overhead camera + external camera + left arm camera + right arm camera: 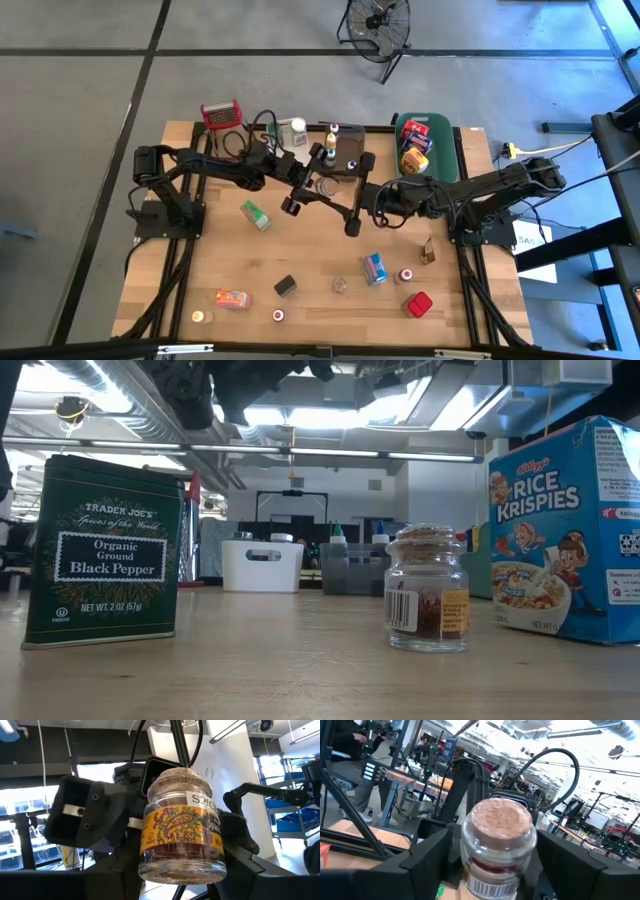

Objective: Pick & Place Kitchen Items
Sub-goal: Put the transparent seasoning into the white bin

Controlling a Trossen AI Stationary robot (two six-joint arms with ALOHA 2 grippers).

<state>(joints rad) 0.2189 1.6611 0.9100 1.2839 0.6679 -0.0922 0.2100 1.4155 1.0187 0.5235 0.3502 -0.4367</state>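
Handover is the step I judge to be in hand, above the middle of the surface (200, 260), with both my arms meeting there. My left claw (180, 882) is about half closed and grips the spice jar (181, 825), cork lid up. My right claw (495, 870) stands wide, one finger on each side of the same jar, and as far as I can tell it is not pressing yet. To do this well, I should close the right fingers square on the glass below the lid. The left should let go only once that grip is firm, since the round glass could slip or twist.

From the jar, the green tub (425, 150) sits near at two o'clock and already has boxes in it. The red-topped grater (221, 114) is well apart at ten o'clock. The green box (256, 214) lies at eight o'clock, the blue box (375, 268) at five and the red box (419, 304) beyond it. A dark tray lies between the jar and the tub.
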